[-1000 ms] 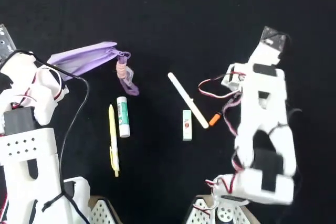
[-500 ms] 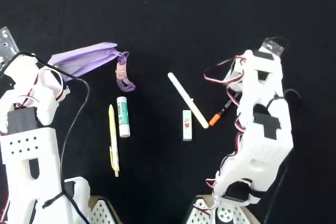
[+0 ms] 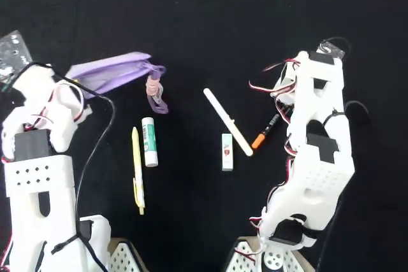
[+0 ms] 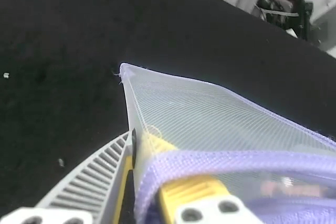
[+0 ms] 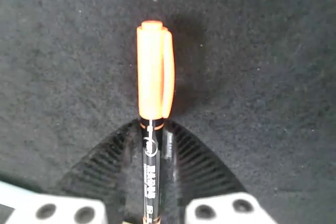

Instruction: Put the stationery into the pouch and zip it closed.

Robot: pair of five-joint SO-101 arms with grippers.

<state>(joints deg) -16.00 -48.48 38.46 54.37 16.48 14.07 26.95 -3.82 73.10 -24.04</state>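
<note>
In the high view the purple mesh pouch (image 3: pixel 108 71) lies at the back left, one end pinched by my left gripper (image 3: pixel 75 83). The left wrist view shows that gripper (image 4: pixel 142 153) shut on the pouch (image 4: pixel 210 119) at its zip edge. A pink and purple zipper charm (image 3: pixel 154 88) hangs off the pouch's other end. My right gripper (image 3: pixel 280 111) is shut on the black pen with an orange cap (image 3: pixel 264 132), low over the cloth. In the right wrist view the pen (image 5: pixel 152 93) sticks out from between the fingers of the gripper (image 5: pixel 155 140).
On the black cloth lie a white stick (image 3: pixel 227 121), a small green and white eraser (image 3: pixel 227 151), a glue stick (image 3: pixel 149 141) and a yellow pen (image 3: pixel 138 170). Loose red and black wires hang off both arms.
The right arm has folded forward over the orange-capped pen and the pen has turned slightly. The left arm has shifted the pouch a little to the right.
</note>
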